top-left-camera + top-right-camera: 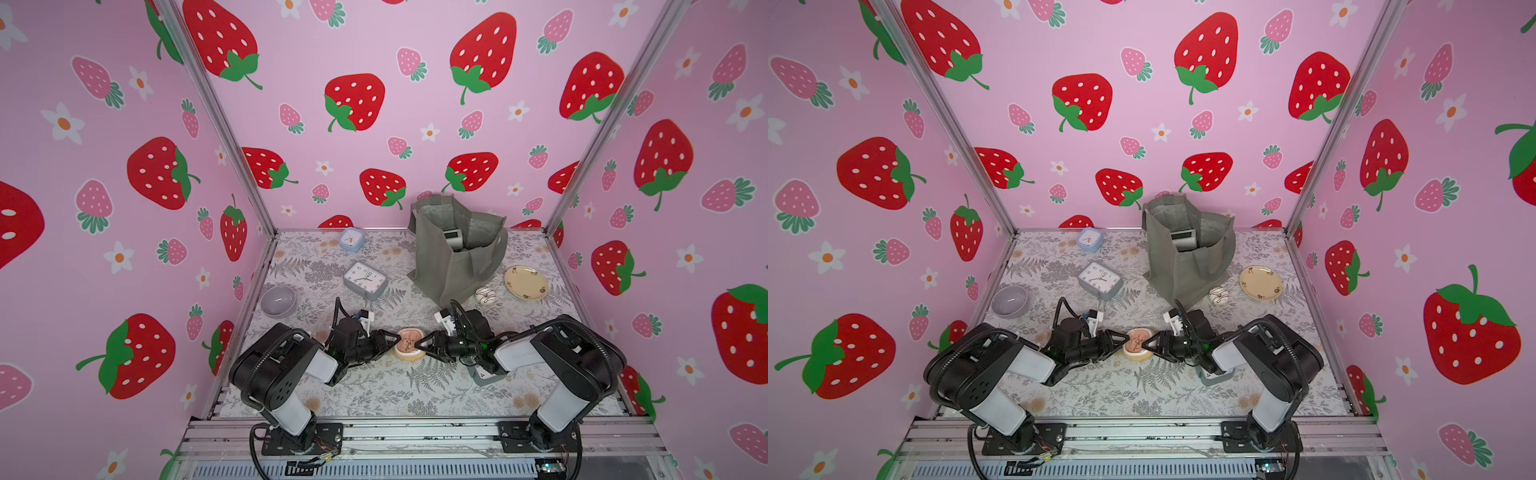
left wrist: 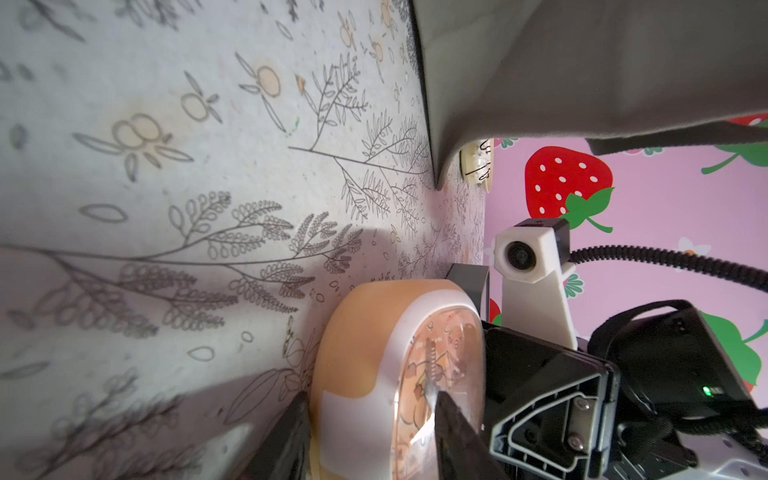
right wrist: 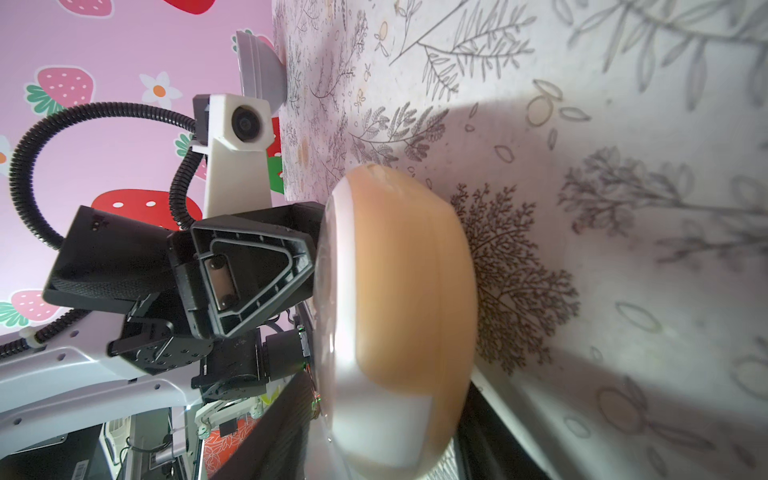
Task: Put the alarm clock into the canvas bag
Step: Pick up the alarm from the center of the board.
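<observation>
alarm clock: peach, face up, held just off the worktop near its middle, in front of the canvas bag at the back edge.
left gripper: clamped across face and back, so it can be lifted.
right gripper: set around the opposite side; whether it is clamped cannot be told; a handover is judged likely.
writing: only dial numerals on the grey clock; no brand can be read.

Small clock front-centre, btwn left gripper & right gripper. Bag behind, right of big clock. Plate right of bag; bowl far left.
</observation>
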Motion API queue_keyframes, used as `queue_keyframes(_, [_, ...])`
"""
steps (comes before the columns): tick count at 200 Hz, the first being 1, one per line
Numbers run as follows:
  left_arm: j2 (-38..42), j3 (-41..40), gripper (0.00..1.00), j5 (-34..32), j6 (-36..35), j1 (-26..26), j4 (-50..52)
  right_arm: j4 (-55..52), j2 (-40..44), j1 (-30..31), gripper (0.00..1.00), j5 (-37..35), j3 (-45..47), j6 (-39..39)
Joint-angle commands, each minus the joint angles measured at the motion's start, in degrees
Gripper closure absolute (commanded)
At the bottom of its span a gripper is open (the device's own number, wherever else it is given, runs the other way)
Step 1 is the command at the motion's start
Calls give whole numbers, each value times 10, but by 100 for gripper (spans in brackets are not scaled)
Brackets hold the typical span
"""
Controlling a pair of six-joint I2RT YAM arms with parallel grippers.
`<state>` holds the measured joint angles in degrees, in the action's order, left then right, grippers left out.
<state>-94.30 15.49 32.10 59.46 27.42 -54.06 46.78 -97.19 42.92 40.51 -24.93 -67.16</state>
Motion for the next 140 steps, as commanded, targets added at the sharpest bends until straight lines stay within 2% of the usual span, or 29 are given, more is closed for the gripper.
queue_keyframes(1, [-26, -6, 51, 4, -13, 5, 85, 86, -4, 9, 45, 12, -26, -15])
queue_keyframes(62, [-24, -9, 52, 10, -13, 1, 84, 77, -34, 14, 44, 0, -42, -32])
queue_keyframes(88, [-20, -12, 51, 11, -14, -2, 85, 71, -42, 18, 48, 2, -53, -30])
queue_keyframes(91, [-21, -12, 51, 12, -15, -2, 85, 71, -43, 18, 51, 2, -54, -30])
queue_keyframes(111, [-16, -12, 51, 17, -14, -6, 87, 70, -45, 20, 58, -1, -54, -27])
queue_keyframes(140, [2, -13, 51, 25, -13, -16, 93, 41, -20, 19, 62, -12, -52, -6])
